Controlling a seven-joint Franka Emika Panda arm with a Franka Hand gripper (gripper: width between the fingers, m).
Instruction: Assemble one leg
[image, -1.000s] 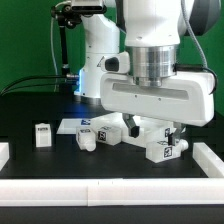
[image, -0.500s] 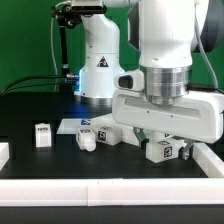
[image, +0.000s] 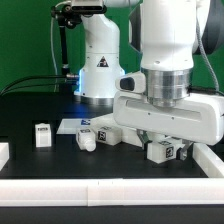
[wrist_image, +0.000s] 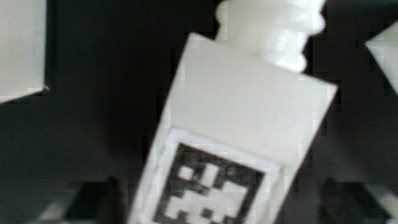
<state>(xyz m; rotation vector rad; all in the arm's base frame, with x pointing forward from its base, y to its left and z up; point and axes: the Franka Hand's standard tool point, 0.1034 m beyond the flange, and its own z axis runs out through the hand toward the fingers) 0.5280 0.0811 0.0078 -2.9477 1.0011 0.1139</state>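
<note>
Although the tool (image: 153, 139) hangs low at lower right over a tagged leg (wrist_image: 240, 110), its grip cannot be told, and another leg (image: 42, 135) lies loose on the surface (image: 30, 108), none visibly mounted.

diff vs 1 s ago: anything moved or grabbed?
The arm with its pincer shifted toward the exterior view's right, mostly in the first half second, and now hangs over the leg. Nothing was taken hold of or let go. That leg, the far tagged part and the stubby part stayed put.
</note>
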